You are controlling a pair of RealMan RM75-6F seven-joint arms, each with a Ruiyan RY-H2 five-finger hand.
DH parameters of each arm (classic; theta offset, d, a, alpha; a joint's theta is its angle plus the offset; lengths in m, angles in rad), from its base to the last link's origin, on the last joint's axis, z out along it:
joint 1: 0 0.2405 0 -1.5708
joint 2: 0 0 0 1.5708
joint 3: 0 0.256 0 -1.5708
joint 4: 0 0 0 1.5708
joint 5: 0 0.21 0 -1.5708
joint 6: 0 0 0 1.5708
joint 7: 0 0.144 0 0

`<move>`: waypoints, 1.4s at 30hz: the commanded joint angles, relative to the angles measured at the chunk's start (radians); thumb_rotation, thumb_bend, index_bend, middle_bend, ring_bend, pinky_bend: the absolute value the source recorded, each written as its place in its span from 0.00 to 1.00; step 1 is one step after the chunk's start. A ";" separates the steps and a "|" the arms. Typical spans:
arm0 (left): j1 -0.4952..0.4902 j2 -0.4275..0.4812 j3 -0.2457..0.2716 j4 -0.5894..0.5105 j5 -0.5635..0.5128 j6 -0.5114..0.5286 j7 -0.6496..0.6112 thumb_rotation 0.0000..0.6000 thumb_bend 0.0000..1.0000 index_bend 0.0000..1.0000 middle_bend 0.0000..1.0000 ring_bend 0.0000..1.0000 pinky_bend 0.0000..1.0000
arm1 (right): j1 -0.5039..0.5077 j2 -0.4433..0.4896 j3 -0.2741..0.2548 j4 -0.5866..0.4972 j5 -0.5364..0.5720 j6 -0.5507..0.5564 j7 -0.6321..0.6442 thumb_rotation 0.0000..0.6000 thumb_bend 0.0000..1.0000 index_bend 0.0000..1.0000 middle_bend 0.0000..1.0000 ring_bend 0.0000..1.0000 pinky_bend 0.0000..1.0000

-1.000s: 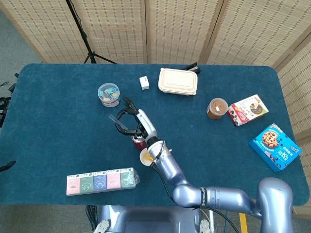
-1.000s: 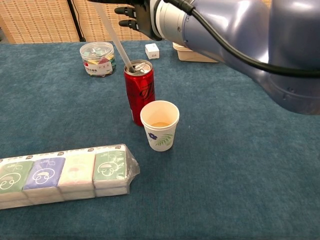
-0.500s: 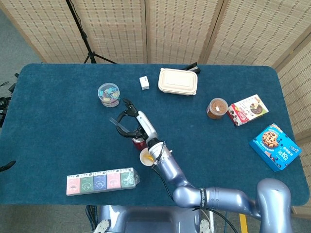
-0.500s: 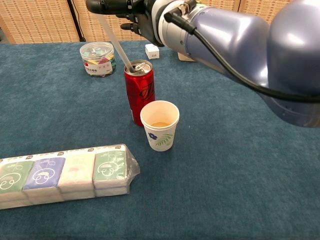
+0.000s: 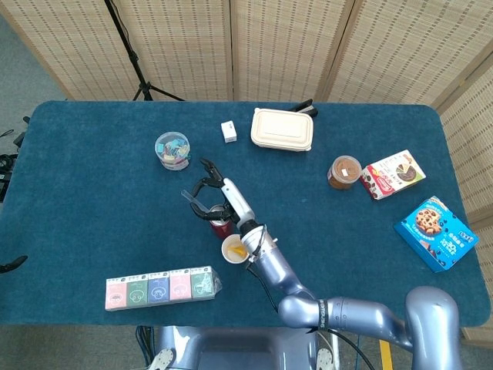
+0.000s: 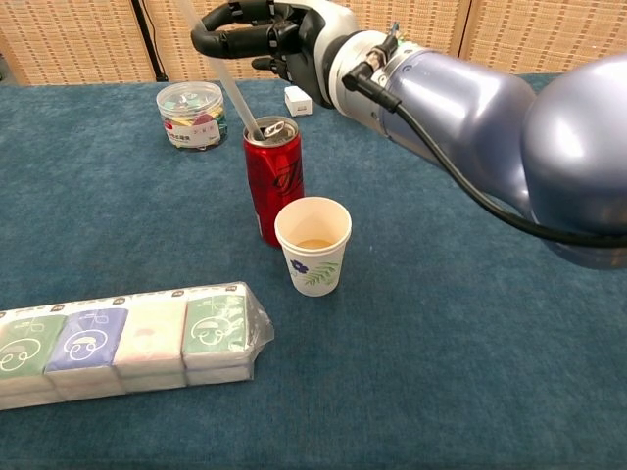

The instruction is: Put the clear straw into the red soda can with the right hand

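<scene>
The red soda can [image 6: 275, 186] stands upright near the table's middle, and the head view shows it [image 5: 221, 227] mostly hidden under my right arm. The clear straw [image 6: 235, 93] slants up and to the left, its lower tip inside the can's top opening. My right hand [image 6: 265, 29] hovers just above the can, fingers stretched leftward around the straw's upper part, and holds it. In the head view the right hand [image 5: 212, 196] sits over the can with the straw's end [image 5: 187, 195] poking out at its left. My left hand appears only at the left edge of the head view.
A paper cup [image 6: 313, 245] stands right in front of the can, almost touching it. A row of tissue packs [image 6: 118, 338] lies front left. Behind are a clear jar of clips [image 6: 191, 115], a small white box [image 6: 298, 100] and a lunch box [image 5: 283, 129]. Snack boxes [image 5: 435, 233] sit far right.
My right hand has moved down and a little right, closer over the can. The straw's tip stays in the can opening and the straw now stands slightly steeper.
</scene>
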 commanded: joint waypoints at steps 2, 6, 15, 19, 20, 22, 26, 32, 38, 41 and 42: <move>-0.001 0.000 0.000 -0.001 0.000 0.000 0.004 1.00 0.00 0.00 0.00 0.00 0.00 | -0.006 0.000 -0.013 0.018 -0.021 -0.006 0.004 1.00 0.45 0.59 0.00 0.00 0.00; -0.001 -0.001 -0.001 -0.003 -0.004 -0.001 0.007 1.00 0.00 0.00 0.00 0.00 0.00 | -0.011 0.000 -0.028 0.031 -0.045 -0.010 0.008 1.00 0.45 0.58 0.00 0.00 0.00; -0.001 -0.001 0.000 -0.004 -0.003 -0.001 0.009 1.00 0.00 0.00 0.00 0.00 0.00 | -0.016 0.002 -0.052 0.047 -0.083 -0.020 0.005 1.00 0.45 0.56 0.00 0.00 0.00; 0.000 -0.001 -0.001 -0.003 -0.004 -0.001 0.006 1.00 0.00 0.00 0.00 0.00 0.00 | -0.016 0.000 -0.057 0.056 -0.086 -0.029 0.005 1.00 0.45 0.56 0.00 0.00 0.00; 0.000 0.000 -0.001 -0.003 -0.004 -0.001 0.005 1.00 0.00 0.00 0.00 0.00 0.00 | -0.016 -0.001 -0.058 0.058 -0.087 -0.030 0.004 1.00 0.45 0.56 0.00 0.00 0.00; 0.000 0.000 -0.001 -0.003 -0.004 -0.001 0.004 1.00 0.00 0.00 0.00 0.00 0.00 | -0.015 -0.002 -0.061 0.063 -0.087 -0.033 0.001 1.00 0.45 0.56 0.00 0.00 0.00; 0.000 0.000 -0.001 -0.001 -0.004 -0.001 0.000 1.00 0.00 0.00 0.00 0.00 0.00 | -0.018 -0.004 -0.067 0.071 -0.091 -0.035 -0.002 1.00 0.45 0.56 0.00 0.00 0.00; 0.000 0.001 0.000 0.000 -0.002 -0.001 -0.003 1.00 0.00 0.00 0.00 0.00 0.00 | -0.022 -0.004 -0.074 0.081 -0.101 -0.038 -0.003 1.00 0.45 0.56 0.00 0.00 0.00; 0.000 0.001 -0.001 -0.001 -0.004 0.000 -0.003 1.00 0.00 0.00 0.00 0.00 0.00 | -0.022 -0.002 -0.076 0.086 -0.115 -0.040 -0.005 1.00 0.45 0.53 0.00 0.00 0.00; 0.000 0.001 0.000 -0.002 -0.003 -0.001 -0.001 1.00 0.00 0.00 0.00 0.00 0.00 | -0.026 0.003 -0.080 0.081 -0.133 -0.040 0.005 1.00 0.45 0.51 0.00 0.00 0.00; 0.000 0.001 0.000 -0.002 -0.002 -0.001 0.000 1.00 0.00 0.00 0.00 0.00 0.00 | -0.027 0.004 -0.081 0.081 -0.139 -0.040 0.010 1.00 0.45 0.50 0.00 0.00 0.00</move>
